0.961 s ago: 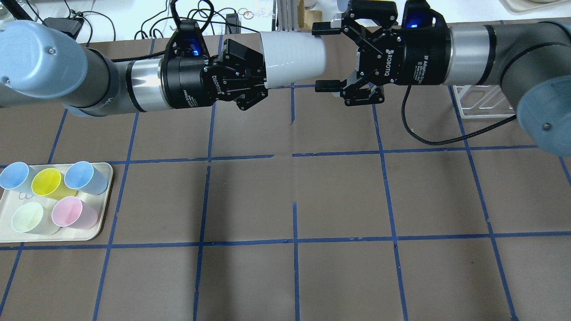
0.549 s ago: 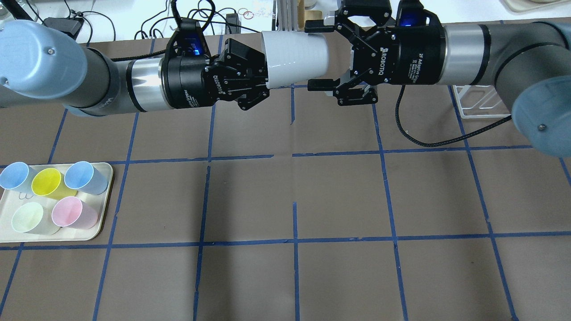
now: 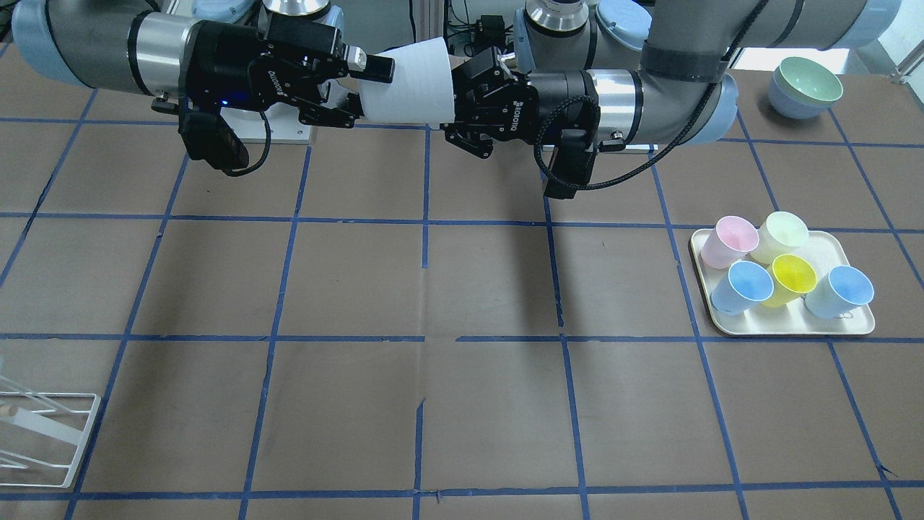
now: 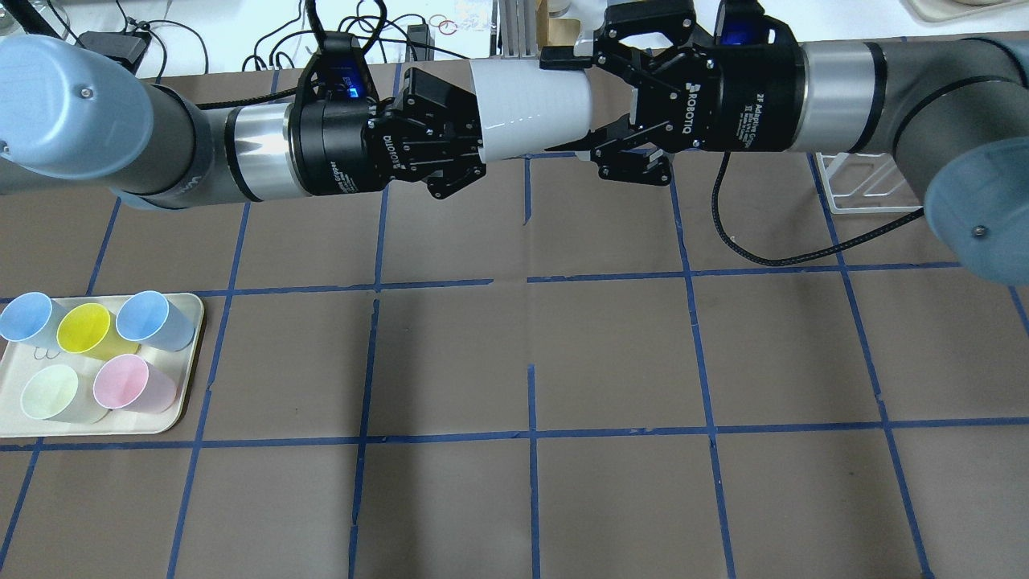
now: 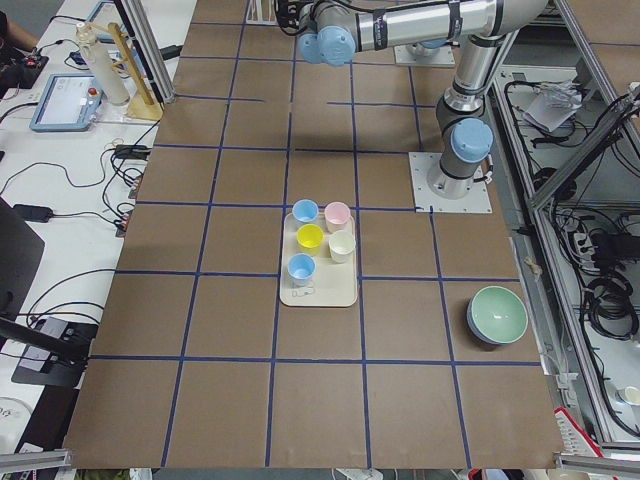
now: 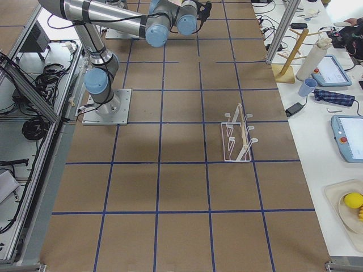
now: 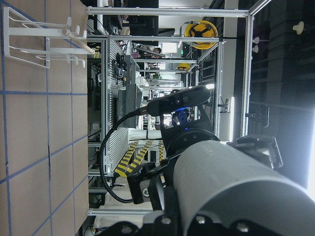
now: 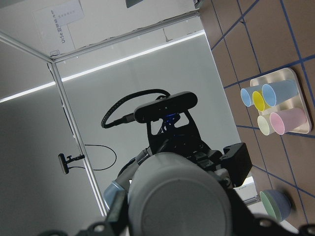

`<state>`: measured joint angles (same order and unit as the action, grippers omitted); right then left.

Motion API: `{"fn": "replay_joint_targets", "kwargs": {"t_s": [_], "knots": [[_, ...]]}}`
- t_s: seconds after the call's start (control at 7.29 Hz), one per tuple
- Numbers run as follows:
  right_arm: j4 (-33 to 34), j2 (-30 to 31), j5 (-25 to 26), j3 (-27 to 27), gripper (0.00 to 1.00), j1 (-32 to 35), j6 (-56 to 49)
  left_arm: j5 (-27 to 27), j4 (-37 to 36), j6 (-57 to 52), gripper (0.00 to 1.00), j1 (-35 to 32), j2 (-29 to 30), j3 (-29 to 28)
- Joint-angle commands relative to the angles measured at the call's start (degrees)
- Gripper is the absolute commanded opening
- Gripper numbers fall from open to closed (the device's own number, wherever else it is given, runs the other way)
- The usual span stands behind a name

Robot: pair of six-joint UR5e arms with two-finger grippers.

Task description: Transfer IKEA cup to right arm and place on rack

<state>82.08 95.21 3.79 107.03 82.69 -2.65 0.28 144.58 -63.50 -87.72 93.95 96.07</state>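
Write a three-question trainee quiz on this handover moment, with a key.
1. True or false: the IKEA cup is held in the air, clear of the table.
2. Which end of the cup do the left gripper's fingers hold? A) the wide rim end B) the narrow base end C) neither end
3. Fill in: ___ coloured cups stand on the tray.
Key: 1 true; 2 A; 3 five.
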Motion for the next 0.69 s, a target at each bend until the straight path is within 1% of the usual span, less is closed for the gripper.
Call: {"fn": "replay_joint_targets", "kwargs": {"t_s": [0.0,0.14,0.55], "knots": [[0.0,0.1,-0.1,-0.2,0.37,-0.3,0.0,0.1,0.1,0.1,0.99,0.0,-0.1,-0.1],[0.0,-0.1,-0.9,-0.5,0.33,-0.3,0.0,0.2,0.1,0.2,1.00,0.1,-0.2,-0.1],[0.1,-0.4,-1.6,-1.4,0.32,-1.3,0.1,1.0,0.5,2.8,1.00,0.7,-0.4,-2.3]]}}
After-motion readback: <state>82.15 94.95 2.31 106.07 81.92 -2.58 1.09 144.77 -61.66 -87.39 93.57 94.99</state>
